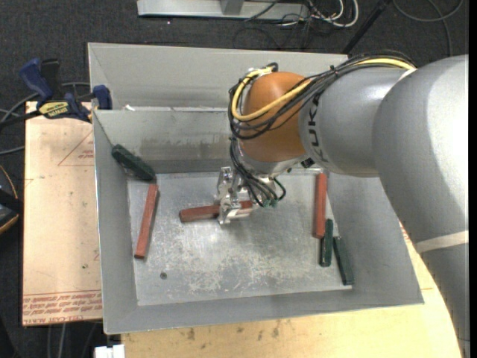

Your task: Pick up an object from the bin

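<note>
Nearest the lens is the arm's grey link (417,140), then the orange wrist cover (272,118), then the pincer (234,212), lowered to the floor of the bin (223,308).

Pincer state: tips drawn close together about the right end of a reddish-brown stick (197,215), which lies flat mid-floor, pointing left.

Handling, as judged: the stick appears rigid, light and thin. An end grip may let it droop or swivel, so a hold nearer mid-length would be steadier.

Count, front to rear:
- dark green sticks, three: two (326,245) (342,261) touching at front right, one (134,162) at rear left
- reddish-brown sticks, two: the gripped one and another (145,221) at left
- orange-red stick (320,200), one, at right
</note>
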